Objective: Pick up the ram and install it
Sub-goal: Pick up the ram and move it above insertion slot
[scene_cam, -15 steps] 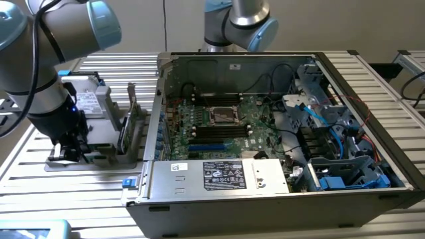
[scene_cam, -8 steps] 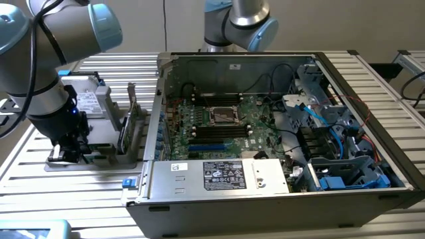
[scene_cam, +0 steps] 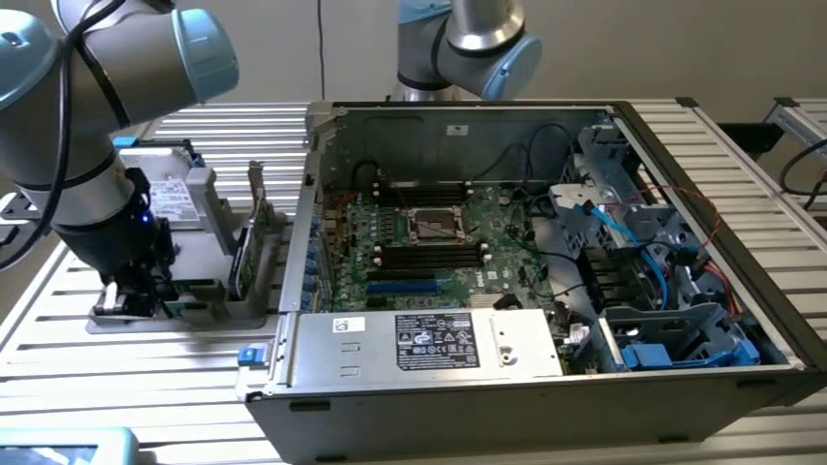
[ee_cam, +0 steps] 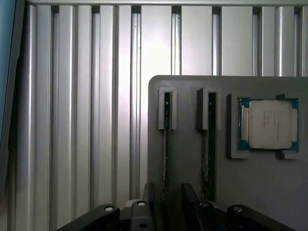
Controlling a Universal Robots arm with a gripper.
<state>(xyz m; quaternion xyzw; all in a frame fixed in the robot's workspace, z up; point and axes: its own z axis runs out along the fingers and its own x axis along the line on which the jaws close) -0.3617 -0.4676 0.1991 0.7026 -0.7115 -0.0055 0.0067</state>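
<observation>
Silver-grey arm (scene_cam: 77,170) here, pale blue joint caps (scene_cam: 207,48), black cable (scene_cam: 62,107) running down it; black pincer (ee_cam: 168,197), bright screw heads (ee_cam: 109,209) at its base.

Ram (ee_cam: 166,144): thin dark stick, edge-on, upright in narrow slot of grey holder (ee_cam: 192,159).

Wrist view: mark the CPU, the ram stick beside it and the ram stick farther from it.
CPU (ee_cam: 270,124), wrist view, centre of its metal lid.
ram stick beside the CPU (ee_cam: 208,159), wrist view, exposed edge mid-length.
ram stick farther from the CPU (ee_cam: 166,149), wrist view, exposed edge mid-length.
</observation>
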